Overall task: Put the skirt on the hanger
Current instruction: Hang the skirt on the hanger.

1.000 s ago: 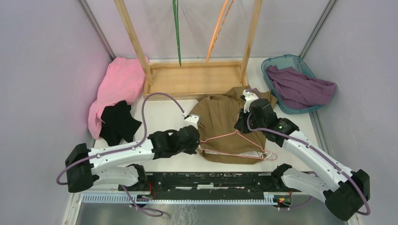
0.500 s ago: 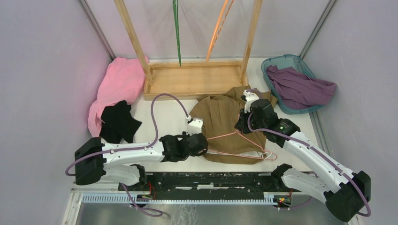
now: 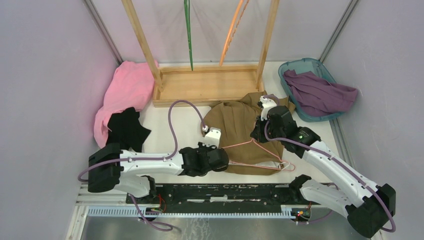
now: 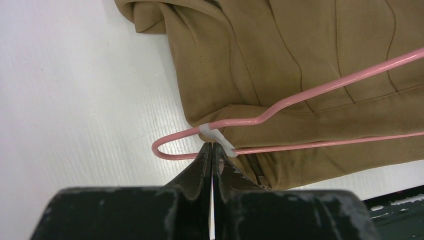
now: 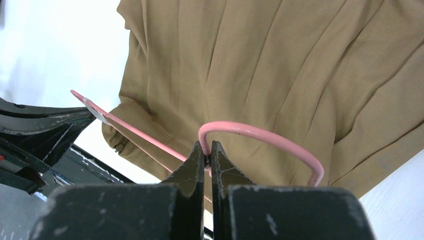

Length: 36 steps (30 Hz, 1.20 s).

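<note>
The brown skirt (image 3: 235,120) lies flat on the white table, also in the left wrist view (image 4: 300,50) and the right wrist view (image 5: 275,65). The pink wire hanger (image 3: 239,145) is held up over its near part. My right gripper (image 3: 256,134) is shut on the hanger at the base of its hook (image 5: 260,131), jaws (image 5: 207,150) pinching the wire. My left gripper (image 3: 223,161) is shut with nothing visibly between the jaws. Its tips (image 4: 212,146) rest against the hanger's left end (image 4: 350,80), right by a white clip (image 4: 220,137).
A wooden rack (image 3: 207,85) stands behind the skirt, with a green hanger (image 3: 188,30) and an orange hanger (image 3: 232,30) hanging on it. A pink cloth (image 3: 127,90) and a black cloth (image 3: 126,131) lie at the left. A teal basket (image 3: 300,65) holding a purple cloth is at the back right.
My left arm has turned its shut gripper a little, keeping it at the hanger's left end. The right arm and hanger have stayed put.
</note>
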Each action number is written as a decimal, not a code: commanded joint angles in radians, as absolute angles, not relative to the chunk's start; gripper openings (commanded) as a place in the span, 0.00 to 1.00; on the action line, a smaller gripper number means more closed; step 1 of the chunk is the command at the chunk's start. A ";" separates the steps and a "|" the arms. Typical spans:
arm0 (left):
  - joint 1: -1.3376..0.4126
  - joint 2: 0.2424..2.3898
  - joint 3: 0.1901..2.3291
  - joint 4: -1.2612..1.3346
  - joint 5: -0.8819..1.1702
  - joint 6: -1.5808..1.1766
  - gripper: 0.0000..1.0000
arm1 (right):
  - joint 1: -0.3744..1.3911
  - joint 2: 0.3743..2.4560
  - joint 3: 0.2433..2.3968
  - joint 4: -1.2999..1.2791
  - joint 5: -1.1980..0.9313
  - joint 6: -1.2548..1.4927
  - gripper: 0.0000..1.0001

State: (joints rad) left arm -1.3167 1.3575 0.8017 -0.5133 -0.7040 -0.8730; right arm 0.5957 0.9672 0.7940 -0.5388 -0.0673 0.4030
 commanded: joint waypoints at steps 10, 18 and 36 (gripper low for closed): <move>-1.350 1.426 0.900 -0.416 -0.791 -0.881 0.03 | 0.597 0.939 0.807 -0.504 -0.049 0.397 0.01; -1.355 1.397 0.924 -0.483 -0.788 -0.884 0.03 | 0.597 0.934 0.803 -0.509 -0.044 0.390 0.01; -1.365 1.328 0.828 -0.507 -0.806 -0.960 0.22 | 0.597 0.929 0.804 -0.512 -0.052 0.388 0.01</move>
